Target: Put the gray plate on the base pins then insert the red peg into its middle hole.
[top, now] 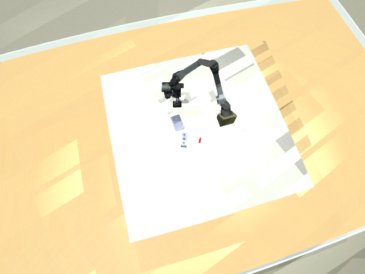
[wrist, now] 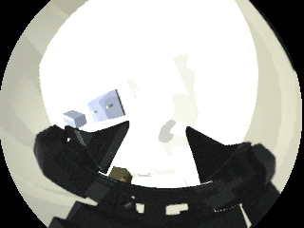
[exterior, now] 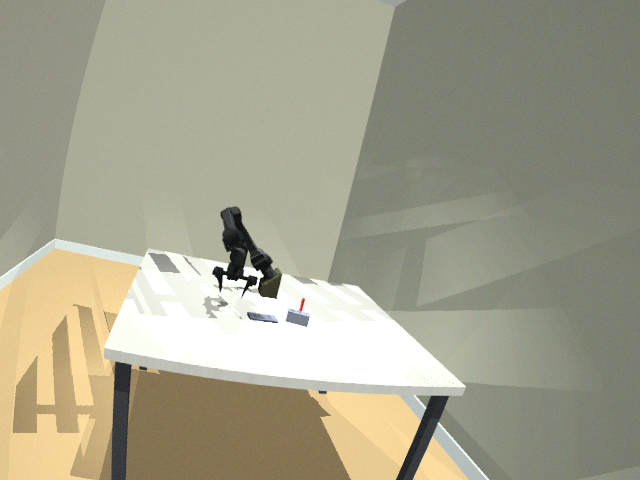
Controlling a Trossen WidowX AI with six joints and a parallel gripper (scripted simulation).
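The base (top: 177, 121) (exterior: 263, 318) (wrist: 105, 115) lies flat on the table, with two small pins on its top. The gray plate (top: 185, 140) (exterior: 298, 318) (wrist: 74, 119) is a narrow block with three holes in a row. It lies beside the base, apart from it. The red peg (top: 199, 140) (exterior: 302, 304) stands upright on the other side of the plate; it does not show in the wrist view. My gripper (exterior: 232, 293) (wrist: 158, 127) is open and empty, pointing down above the table, off to the base's side away from the plate.
The arm's olive mount (top: 227, 119) (exterior: 270, 285) (wrist: 121, 174) stands on the white table (top: 165, 182) (exterior: 217, 351), beyond the peg from the plate. The arm arches from the mount to the gripper. Shadows and bright patches lie across the table top.
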